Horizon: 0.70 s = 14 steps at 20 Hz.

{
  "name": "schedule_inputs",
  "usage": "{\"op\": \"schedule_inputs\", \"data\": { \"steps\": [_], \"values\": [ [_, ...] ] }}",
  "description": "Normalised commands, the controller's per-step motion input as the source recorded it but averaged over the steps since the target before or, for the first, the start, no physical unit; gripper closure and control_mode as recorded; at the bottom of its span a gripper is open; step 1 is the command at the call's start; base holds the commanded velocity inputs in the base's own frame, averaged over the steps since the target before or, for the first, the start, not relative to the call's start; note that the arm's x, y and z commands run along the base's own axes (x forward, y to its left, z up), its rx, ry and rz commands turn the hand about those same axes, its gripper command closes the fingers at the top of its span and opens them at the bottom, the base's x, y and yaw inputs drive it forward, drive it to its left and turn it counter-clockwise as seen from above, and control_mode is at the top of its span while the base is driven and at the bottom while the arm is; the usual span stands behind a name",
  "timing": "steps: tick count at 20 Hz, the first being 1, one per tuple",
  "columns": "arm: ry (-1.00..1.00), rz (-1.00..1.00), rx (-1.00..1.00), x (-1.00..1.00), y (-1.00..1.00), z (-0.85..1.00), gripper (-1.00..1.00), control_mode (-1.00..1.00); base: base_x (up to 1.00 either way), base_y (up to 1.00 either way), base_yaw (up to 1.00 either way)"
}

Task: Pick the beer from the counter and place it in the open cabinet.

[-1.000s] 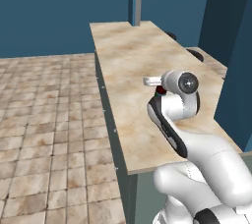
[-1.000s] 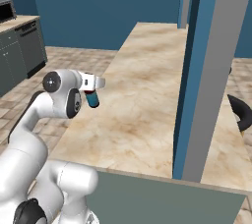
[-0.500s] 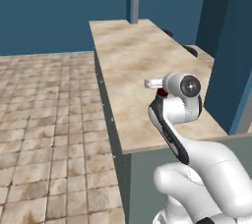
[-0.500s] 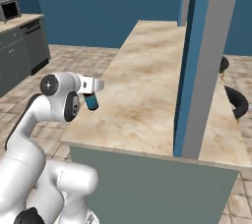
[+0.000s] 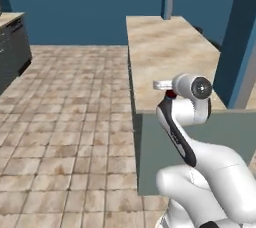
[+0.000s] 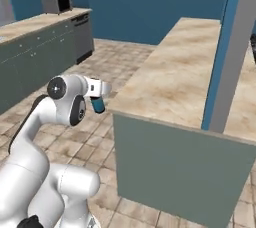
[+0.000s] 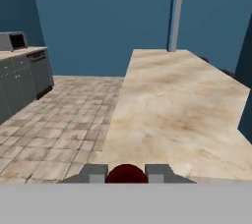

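Gripping beer (image 6: 98,105), pincer (image 7: 127,173) clamped at neck; bottle mostly hidden, apparently off counter (image 6: 170,82) edge.

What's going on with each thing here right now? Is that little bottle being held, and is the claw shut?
Beer: held, hanging upright in the air beside the counter's edge, off its top; cap on.
Pincer: shut on the beer's neck.
Counter: nothing resting on the stretch in view.
Microwave: sitting on the far counter, door closed.
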Motion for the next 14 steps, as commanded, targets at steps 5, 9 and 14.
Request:
{"op": "schedule_inputs", "data": {
  "steps": [5, 9, 14],
  "values": [
    [0.00, 0.00, 0.00, 0.00, 0.00, 0.00, 1.00, 1.00, -0.67, -0.01, 0.81],
    [0.00, 0.00, 0.00, 0.00, 0.00, 0.00, 1.00, 1.00, -0.49, 0.00, 0.85],
    [0.00, 0.00, 0.00, 0.00, 0.00, 0.00, 1.00, 1.00, -0.29, 0.00, 0.91]
  ]
}}
